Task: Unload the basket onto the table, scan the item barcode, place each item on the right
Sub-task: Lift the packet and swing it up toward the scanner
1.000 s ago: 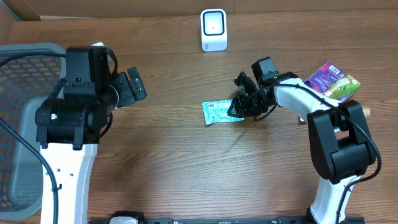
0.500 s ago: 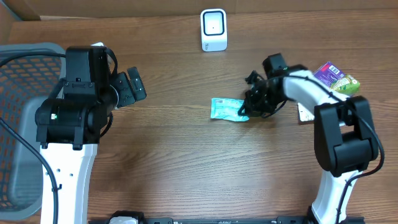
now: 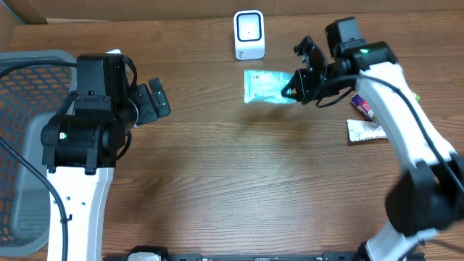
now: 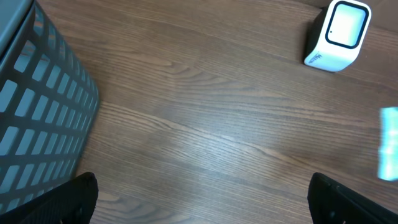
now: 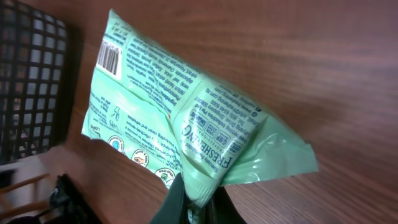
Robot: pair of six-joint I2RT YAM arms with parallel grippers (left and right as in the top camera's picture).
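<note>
I am pinching the green packet (image 3: pixel 267 85) by its edge in my right claw (image 3: pixel 291 88), holding it just near and right of the white scanner (image 3: pixel 249 34). My left claw (image 3: pixel 155 102) is hanging wide open beside the basket (image 3: pixel 22 87).

White and black arms
Black cables on the left arm (image 3: pixel 76 203); tiny green light on the right arm (image 3: pixel 406 109), 2 o'clock.

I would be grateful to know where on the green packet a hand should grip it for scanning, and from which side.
Probably the flat crimped seam at the end of the green packet opposite the barcode, approached edge-on from that end, as the right hand holds it now. The seam is thin enough to pinch, leaving the barcode uncovered.
</note>
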